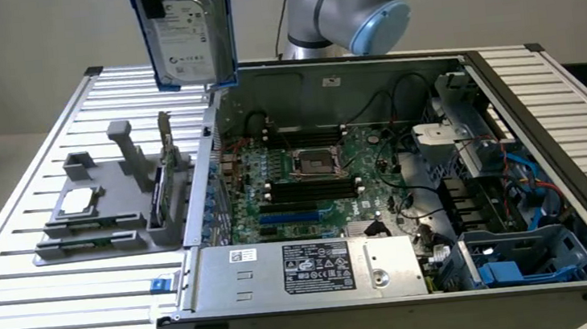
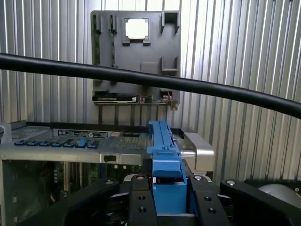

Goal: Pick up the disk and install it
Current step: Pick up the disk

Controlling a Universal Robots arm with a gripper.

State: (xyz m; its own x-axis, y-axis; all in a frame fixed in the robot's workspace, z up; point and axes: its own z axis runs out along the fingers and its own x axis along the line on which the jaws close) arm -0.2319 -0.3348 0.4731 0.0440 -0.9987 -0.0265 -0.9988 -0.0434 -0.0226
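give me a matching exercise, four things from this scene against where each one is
1 disk
2 chip
3 drive cage
4 processor socket

a on the grey holder beside the case
b middle of the motherboard
c gripped in the tool, in the air
d inside the case, at the exterior view's right

Pairs: 1-c, 2-a, 3-d, 4-b

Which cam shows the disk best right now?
Exterior view: the disk is held upright in the air, its white label facing the camera. The wrist view sees it edge-on, as the blue carrier edge clamped in the end effector.
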